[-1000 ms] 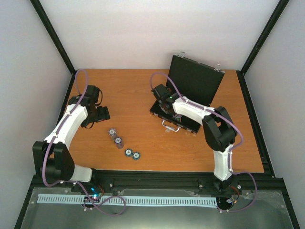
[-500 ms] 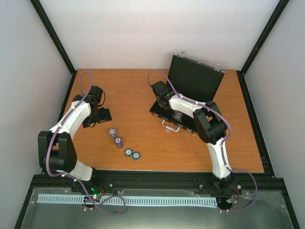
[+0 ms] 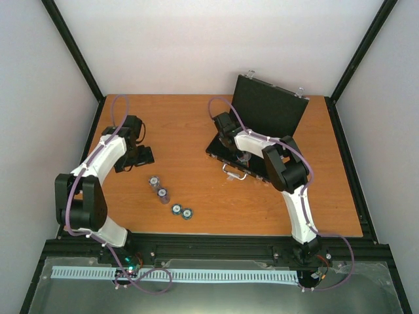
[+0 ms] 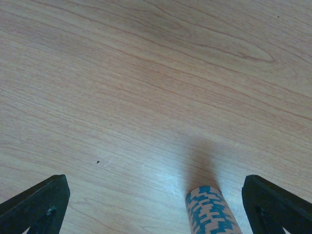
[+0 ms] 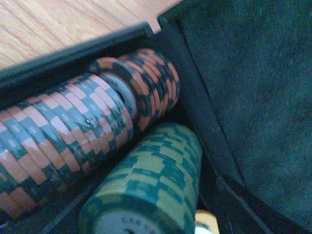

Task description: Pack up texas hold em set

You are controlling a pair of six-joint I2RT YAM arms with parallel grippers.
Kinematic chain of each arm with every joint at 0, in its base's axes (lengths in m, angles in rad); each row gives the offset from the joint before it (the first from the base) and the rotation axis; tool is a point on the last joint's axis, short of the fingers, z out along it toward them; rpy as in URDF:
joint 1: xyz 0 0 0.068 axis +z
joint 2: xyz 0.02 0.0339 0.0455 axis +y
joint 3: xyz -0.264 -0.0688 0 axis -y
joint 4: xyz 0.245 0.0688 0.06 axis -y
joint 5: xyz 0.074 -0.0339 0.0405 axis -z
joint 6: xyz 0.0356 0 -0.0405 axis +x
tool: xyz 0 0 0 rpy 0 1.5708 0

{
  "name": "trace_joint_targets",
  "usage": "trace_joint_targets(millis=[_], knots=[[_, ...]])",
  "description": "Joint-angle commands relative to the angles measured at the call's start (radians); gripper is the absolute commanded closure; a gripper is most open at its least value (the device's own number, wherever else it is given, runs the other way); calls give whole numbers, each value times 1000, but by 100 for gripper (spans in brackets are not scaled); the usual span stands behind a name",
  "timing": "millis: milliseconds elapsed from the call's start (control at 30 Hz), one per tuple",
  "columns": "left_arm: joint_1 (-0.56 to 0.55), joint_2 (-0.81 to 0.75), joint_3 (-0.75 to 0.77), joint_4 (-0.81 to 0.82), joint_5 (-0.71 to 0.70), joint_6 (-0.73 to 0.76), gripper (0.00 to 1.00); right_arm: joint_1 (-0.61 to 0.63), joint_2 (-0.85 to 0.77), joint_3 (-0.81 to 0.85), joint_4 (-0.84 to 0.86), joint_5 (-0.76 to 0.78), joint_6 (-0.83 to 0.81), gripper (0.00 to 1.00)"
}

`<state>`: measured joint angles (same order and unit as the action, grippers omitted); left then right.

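Left jaws released wide, low over worktop (image 3: 196,124); one chip stack (image 4: 212,210) shows between them, untouched. Four loose stacks (image 3: 163,195) sit near-left of centre. Case (image 3: 265,114) open far right, lid upright. Right jaws inside its tray by rowed orange and green chips (image 5: 73,131); grip state: cannot tell.

Top view: bright, even, diffuse from above; washed-out pale walls (image 3: 216,46), only faint soft shadows on worktop (image 3: 190,124). Slightly soft, small detail hard to resolve.

Left wrist: crisp wood grain, soft dim shadow stretching up from chip stack (image 4: 212,214).

Right wrist: very close, blurred throughout. Smeared orange chips (image 5: 73,131) and green chips (image 5: 146,190); dark, grainy, underexposed case lining (image 5: 258,97).
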<state>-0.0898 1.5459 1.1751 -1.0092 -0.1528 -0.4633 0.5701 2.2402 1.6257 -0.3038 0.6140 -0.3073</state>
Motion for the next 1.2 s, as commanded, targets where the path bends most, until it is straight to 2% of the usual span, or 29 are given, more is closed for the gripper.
trace_joint_targets(millis=[0,133,433,733,900,1033,1100,1167], knots=[[4,12,47,5,-14,20,0,-15,-34,-39,32,-66,27,33],[3,18,60,4,-17,25,0,-15,-76,-49,-8,-176,47,25],[4,6,67,4,-17,23,0,-15,-202,-27,-142,-393,61,20],[4,-26,76,6,-5,32,0,-45,-277,58,-335,-387,141,18],[3,-94,75,32,107,92,0,-65,-372,27,-395,-472,217,13],[-7,-144,72,47,250,149,0,-45,-473,-42,-440,-481,245,12],[-46,-178,85,40,291,178,0,-39,-525,-99,-446,-465,268,12],[-122,-221,102,31,275,196,0,-38,-577,-163,-435,-466,294,12]])
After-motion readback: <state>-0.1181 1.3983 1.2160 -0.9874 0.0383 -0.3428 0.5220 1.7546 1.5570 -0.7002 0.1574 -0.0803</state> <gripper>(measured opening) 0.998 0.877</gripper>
